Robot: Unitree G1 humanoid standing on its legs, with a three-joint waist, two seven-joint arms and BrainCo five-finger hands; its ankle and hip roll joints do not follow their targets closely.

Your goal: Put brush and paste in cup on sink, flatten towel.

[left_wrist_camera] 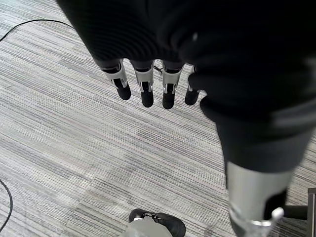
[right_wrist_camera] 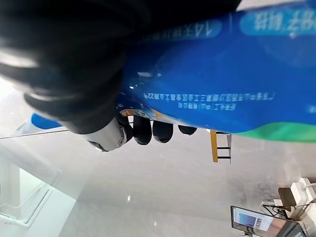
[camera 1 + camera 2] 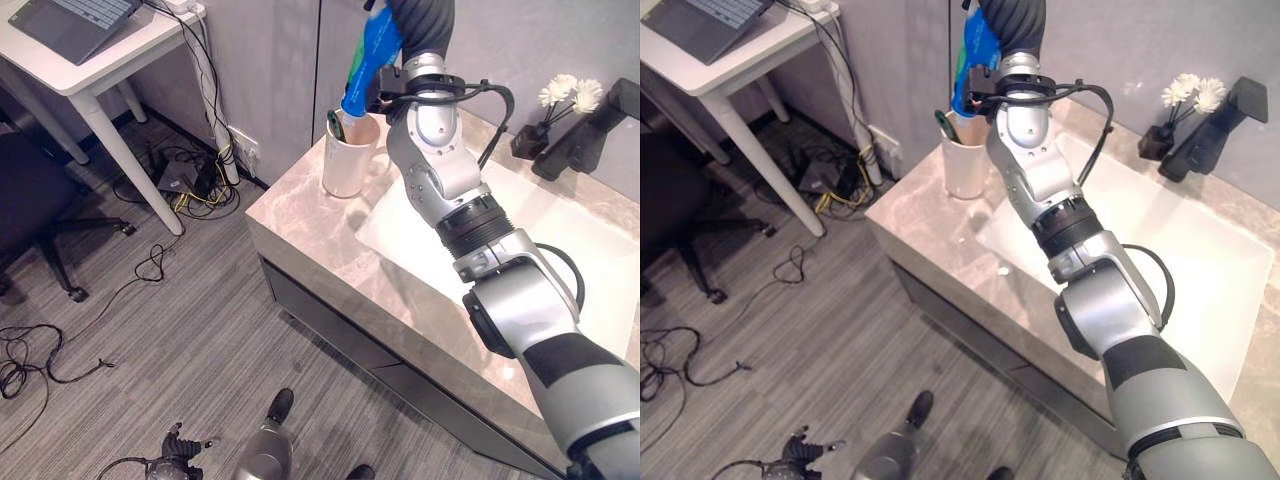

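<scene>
Holding the blue toothpaste tube [image 3: 370,55] upright, cap end down, the right hand [image 3: 415,25] has its dark-tipped fingers [image 2: 143,129] curled round the tube's body, directly above the white ceramic mug [image 3: 350,155] that stands near the left corner of the beige marble sink counter [image 3: 300,215]. A dark green toothbrush handle [image 3: 335,125] already leans inside the mug, so the step in hand looks like the paste going in beside it. The next move, as I judge it, calls for lowering the tube straight down until its cap passes the mug's rim, then letting go without knocking the brush. The left hand [image 1: 148,84] hangs over the grey floor, fingers straight and holding nothing. No towel is visible from here
</scene>
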